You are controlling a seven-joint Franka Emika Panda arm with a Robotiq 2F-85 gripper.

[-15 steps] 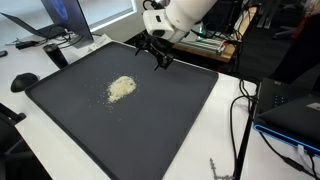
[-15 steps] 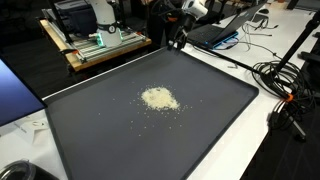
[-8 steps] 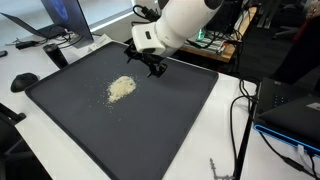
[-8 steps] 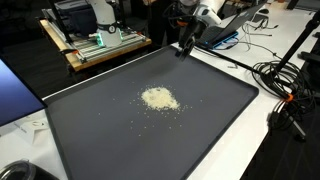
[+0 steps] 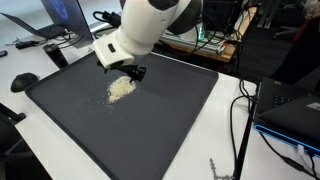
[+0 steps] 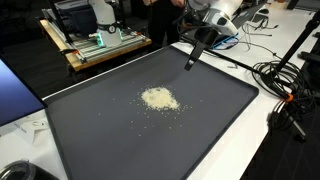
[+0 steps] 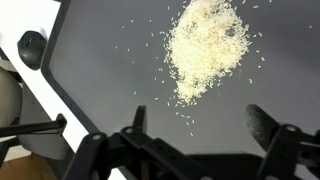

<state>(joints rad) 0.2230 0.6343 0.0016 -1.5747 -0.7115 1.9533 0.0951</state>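
The fingers (image 7: 262,122) stand wide apart and hold nothing, hanging well above the black tray (image 5: 160,120). In the wrist view the rice (image 7: 208,48) lies at 12 o'clock from them, a loose heap near the tray's middle with stray grains around it. The tray's raised rim likely keeps grains off the desk (image 5: 215,135). The wide spread seems matched to so broad a heap.

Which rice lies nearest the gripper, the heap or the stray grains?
The stray grains, thinly scattered on the dark tray between the dense heap and the open gripper.
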